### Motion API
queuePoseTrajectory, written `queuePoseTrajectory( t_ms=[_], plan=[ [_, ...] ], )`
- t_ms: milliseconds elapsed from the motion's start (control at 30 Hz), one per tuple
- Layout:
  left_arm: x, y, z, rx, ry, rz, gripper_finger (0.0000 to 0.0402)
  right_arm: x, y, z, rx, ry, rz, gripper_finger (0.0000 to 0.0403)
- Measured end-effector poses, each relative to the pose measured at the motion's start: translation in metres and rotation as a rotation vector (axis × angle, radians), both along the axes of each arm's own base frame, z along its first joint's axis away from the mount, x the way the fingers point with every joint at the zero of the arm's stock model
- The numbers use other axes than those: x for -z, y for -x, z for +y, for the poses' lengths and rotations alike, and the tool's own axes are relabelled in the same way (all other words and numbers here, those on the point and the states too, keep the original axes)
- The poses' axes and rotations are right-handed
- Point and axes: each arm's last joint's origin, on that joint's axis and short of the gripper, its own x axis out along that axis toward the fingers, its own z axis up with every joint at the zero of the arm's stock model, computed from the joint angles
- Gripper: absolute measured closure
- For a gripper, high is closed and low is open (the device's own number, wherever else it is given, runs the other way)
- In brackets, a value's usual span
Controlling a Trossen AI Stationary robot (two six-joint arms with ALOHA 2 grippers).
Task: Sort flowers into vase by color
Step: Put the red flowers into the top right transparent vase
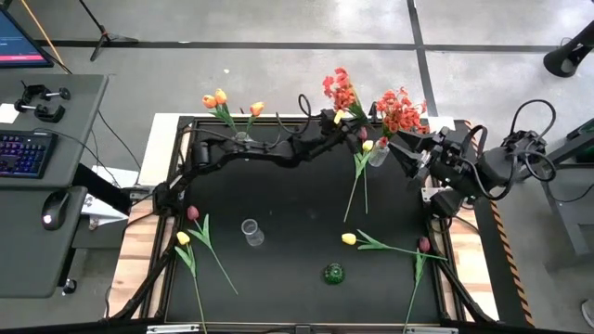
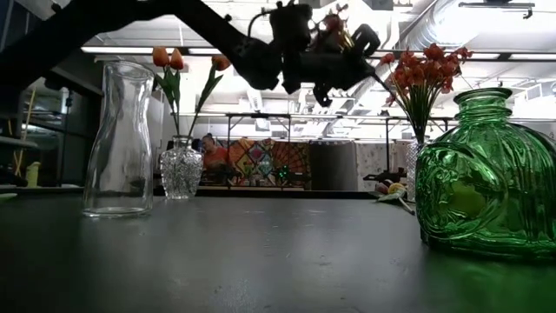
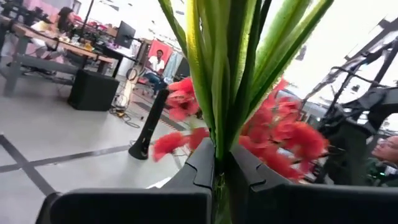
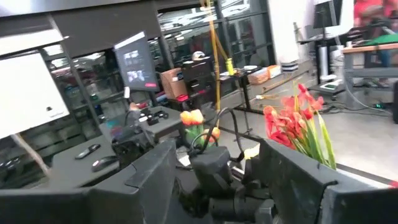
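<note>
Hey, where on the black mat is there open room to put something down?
Free: the middle, between the clear vase, left arm and loose yellow tulip. Crowded: far right corner, around the red sprays, and the near right flowers.

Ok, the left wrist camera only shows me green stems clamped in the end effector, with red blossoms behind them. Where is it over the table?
Observer: The left end effector is at the far edge of the table. It is holding its red-orange spray a little to the left of the clear vase that has red-orange sprays in it.
Operator: Where's the right arm?
Observer: The right end effector is open, close beside that vase on its right.
Operator: Anything unsorted?
Observer: Yes, yellow tulips and dark pink tulips lie loose on the table.
</note>
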Motion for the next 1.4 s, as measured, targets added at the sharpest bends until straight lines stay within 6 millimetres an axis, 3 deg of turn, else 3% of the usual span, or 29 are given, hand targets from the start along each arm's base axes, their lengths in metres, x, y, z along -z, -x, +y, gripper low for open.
queuePoseTrajectory(
  t_ms=[267,533,867,1067,1400],
  plan=[
    [0.007,0.0,0.014,0.019,0.03,-0.011,0.0401,-0.003,0.001,-0.001,0.052,-0.008,-0.015,0.0181],
    [0.013,-0.002,0.013,0.085,0.017,0.068,0.0401,-0.004,0.0,-0.006,0.081,-0.012,-0.026,0.0181],
    [0.02,-0.003,0.017,0.075,0.027,0.01,0.0401,-0.005,-0.005,-0.015,0.11,-0.015,-0.041,0.0181],
    [0.016,-0.017,0.017,0.093,0.016,-0.022,0.0401,-0.005,-0.008,-0.015,0.092,-0.015,-0.05,0.0181],
    [0.018,-0.034,0.011,0.129,-0.067,0.09,0.0401,-0.005,-0.01,-0.014,0.084,-0.013,-0.05,0.0181]
  ],
)
